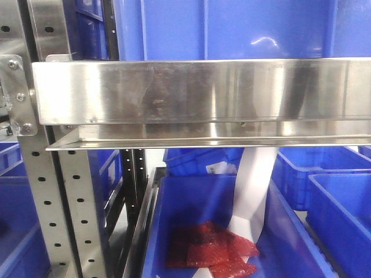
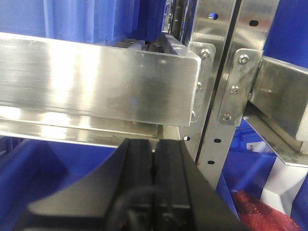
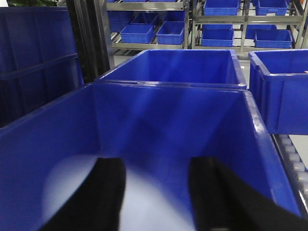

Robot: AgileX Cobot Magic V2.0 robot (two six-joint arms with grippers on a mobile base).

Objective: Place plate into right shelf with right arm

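Finds the plate as a pale, blurred round low inside the near blue bin of the right shelf, under and between the black fingers of the right claw. Looks laid on the bin floor or close over it (too smeared to say which). Puts it there sensibly: deep walls on every side to stop a glossy, shallow dish sliding off.

Shows the right claw spread wide, fingers well apart, with the pale disc running out past the left finger, so apparently not pinched across. Cannot tell whether either finger touches the rim.

From the front, catches a loose white strip slanting down beneath the broad front rail in a blue bin, next to a red packet. Needs no steep, ducked pose: the right claw points nearly level, with no rail overhead.

Keeps the left claw clenched, fingers pressed together on nothing, parked just below the rail end beside the perforated uprights, out of the working side.

Reads as placement at or near done; calls next for a straight, careful pull back.
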